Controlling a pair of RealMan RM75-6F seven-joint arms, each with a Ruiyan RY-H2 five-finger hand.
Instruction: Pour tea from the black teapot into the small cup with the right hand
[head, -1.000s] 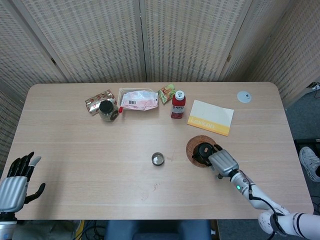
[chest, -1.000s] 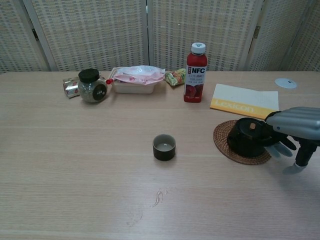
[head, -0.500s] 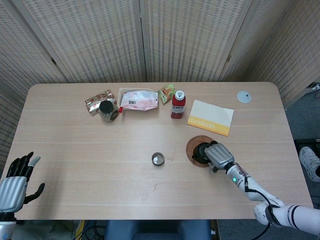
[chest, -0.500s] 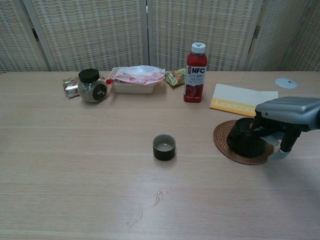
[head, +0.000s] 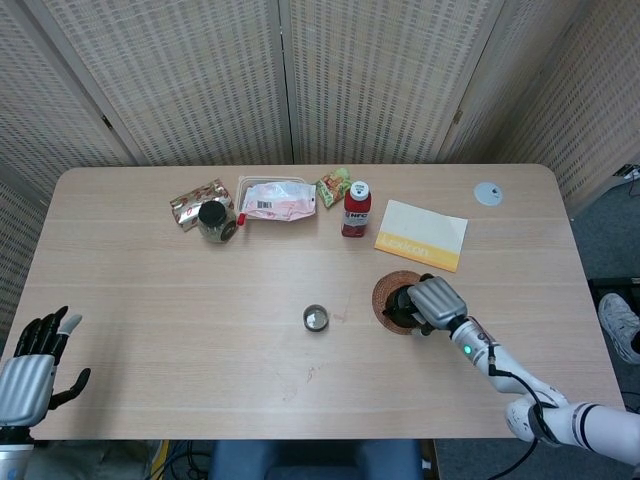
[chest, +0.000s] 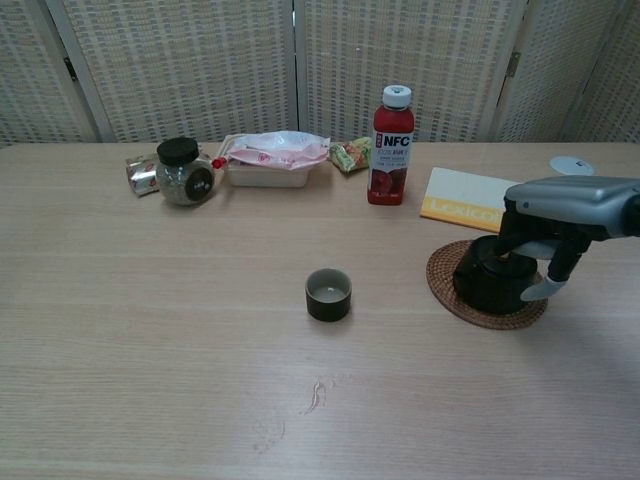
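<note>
Over the last second my right hand (chest: 558, 215) has crept in from the teapot's right side and now sits over its top and right flank, palm down, fingers (chest: 521, 243) curled down around the black teapot (chest: 487, 281). Whether they have truly clamped on it I cannot tell; the head view hides the contact under the back of the hand (head: 432, 300), and the chest view shows the fingers draped against the body but no lift. The teapot sits on its woven coaster (chest: 450, 295), to the right of centre on the worktop (chest: 200, 380).

What matters next: the small cup (chest: 328, 294) stands well apart to the left of the teapot, roughly level with it in depth, with bare wood between. So the carry runs leftward, away from my wrist. I judge the pour will need the pot tipped toward the left, though I cannot make out the spout from either camera.

My left hand (head: 30, 368) rests at the near-left edge, fingers spread, holding nothing, far from both.
</note>
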